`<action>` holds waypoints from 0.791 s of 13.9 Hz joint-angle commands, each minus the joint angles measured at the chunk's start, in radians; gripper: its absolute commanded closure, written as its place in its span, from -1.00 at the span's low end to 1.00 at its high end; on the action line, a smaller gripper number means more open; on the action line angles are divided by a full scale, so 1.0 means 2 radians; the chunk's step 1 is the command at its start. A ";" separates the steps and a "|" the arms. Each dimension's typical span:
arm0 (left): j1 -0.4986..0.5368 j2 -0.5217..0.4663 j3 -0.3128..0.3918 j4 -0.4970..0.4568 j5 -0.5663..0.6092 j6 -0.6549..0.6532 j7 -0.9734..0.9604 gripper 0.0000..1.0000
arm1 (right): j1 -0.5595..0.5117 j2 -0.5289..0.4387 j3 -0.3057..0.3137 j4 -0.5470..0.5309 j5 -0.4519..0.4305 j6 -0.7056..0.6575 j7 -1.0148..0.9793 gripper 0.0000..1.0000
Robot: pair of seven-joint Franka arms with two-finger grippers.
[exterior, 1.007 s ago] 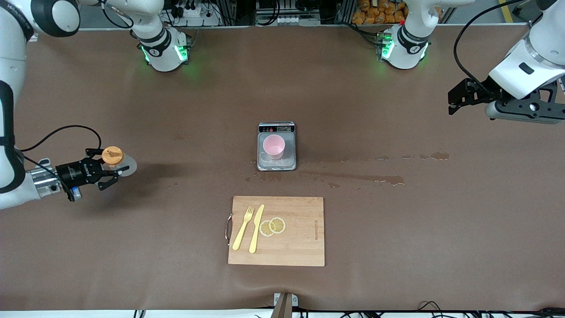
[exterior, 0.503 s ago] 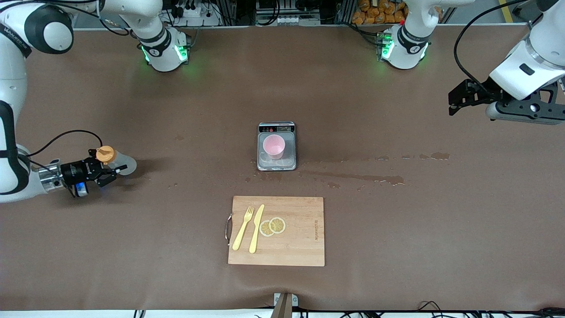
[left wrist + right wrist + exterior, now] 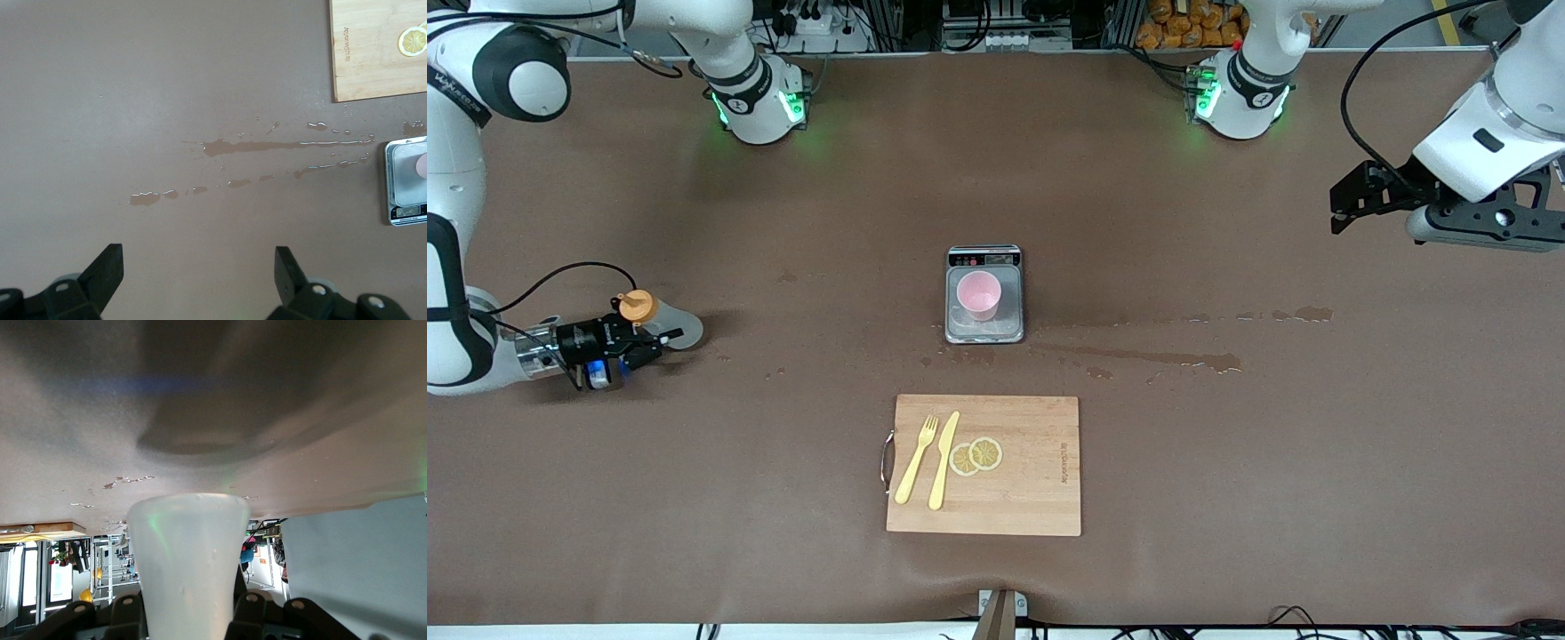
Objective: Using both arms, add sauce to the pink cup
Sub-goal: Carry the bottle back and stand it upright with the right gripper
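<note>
The sauce bottle point(image 3: 674, 331), whitish with an orange cap point(image 3: 638, 306), is held low over the table at the right arm's end. My right gripper point(image 3: 645, 340) is shut on its body. In the right wrist view the bottle point(image 3: 187, 560) fills the space between the fingers of the right gripper point(image 3: 187, 610). The pink cup point(image 3: 979, 294) stands upright on the steel scale point(image 3: 984, 331) at mid-table. My left gripper point(image 3: 1343, 203) waits open and empty, high over the left arm's end. Its wrist view shows the left gripper point(image 3: 198, 259) spread above bare table, with the scale point(image 3: 405, 181) at the picture's edge.
A wooden cutting board point(image 3: 1032, 480) lies nearer the front camera than the scale, bearing a yellow fork point(image 3: 917, 458), a yellow knife point(image 3: 944, 458) and lemon slices point(image 3: 976, 455). Wet streaks point(image 3: 1138, 356) run from the scale toward the left arm's end.
My right gripper has gone down toward the table with the bottle and drawn a little toward the right arm's end. The left arm has not moved.
</note>
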 commanded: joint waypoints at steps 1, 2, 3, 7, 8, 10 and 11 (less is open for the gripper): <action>0.001 -0.004 -0.001 -0.007 -0.001 0.007 -0.007 -1.00 | -0.009 0.002 0.008 0.007 0.005 0.005 -0.001 -0.13; 0.001 -0.005 0.000 -0.007 -0.001 0.007 -0.007 -1.00 | -0.009 0.002 0.008 0.007 0.004 0.011 -0.001 -0.18; 0.002 -0.004 0.000 -0.007 -0.001 0.007 -0.007 -1.00 | -0.008 0.003 0.008 0.007 0.004 0.011 -0.001 -0.24; 0.002 -0.004 0.003 -0.007 -0.001 0.003 0.001 -1.00 | -0.007 0.002 0.008 0.011 0.004 0.011 0.006 -1.00; 0.002 -0.005 0.003 -0.006 -0.001 0.002 0.002 -1.00 | -0.009 0.001 0.008 0.014 0.004 0.009 0.006 -1.00; 0.002 -0.004 0.003 -0.005 -0.001 0.001 0.001 -1.00 | -0.006 -0.013 0.008 0.032 -0.008 0.004 0.022 -1.00; 0.002 -0.004 0.003 -0.006 -0.001 0.001 0.001 -1.00 | -0.005 -0.018 0.010 0.048 -0.029 0.000 0.031 -1.00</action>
